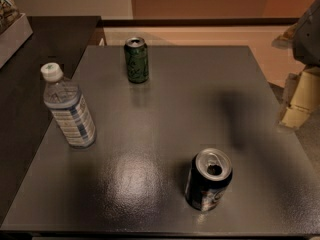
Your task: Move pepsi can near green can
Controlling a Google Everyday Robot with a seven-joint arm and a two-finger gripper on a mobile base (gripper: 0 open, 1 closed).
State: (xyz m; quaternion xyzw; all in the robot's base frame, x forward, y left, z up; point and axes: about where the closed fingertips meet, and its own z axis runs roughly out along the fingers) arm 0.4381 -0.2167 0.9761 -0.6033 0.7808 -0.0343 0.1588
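On my feed the grey table (165,109) fills most of the view. The pepsi can (208,180) stands upright close to the front edge, a little right of the middle, its silver top facing me with the opening showing. The green can (136,60) stands upright near the far edge, left of the middle. The two cans are well apart, with bare tabletop between them and nothing touching either one. A clear water bottle (68,109) with a white cap stands near the left edge, about halfway along it, apart from both cans.

The gripper (299,103) shows only as a pale shape at the right side of my view, out past the right edge of the table and about level with its middle, with a darker part of the arm above it. It is well away from the pepsi can and holds nothing I can see; it is spread wide open
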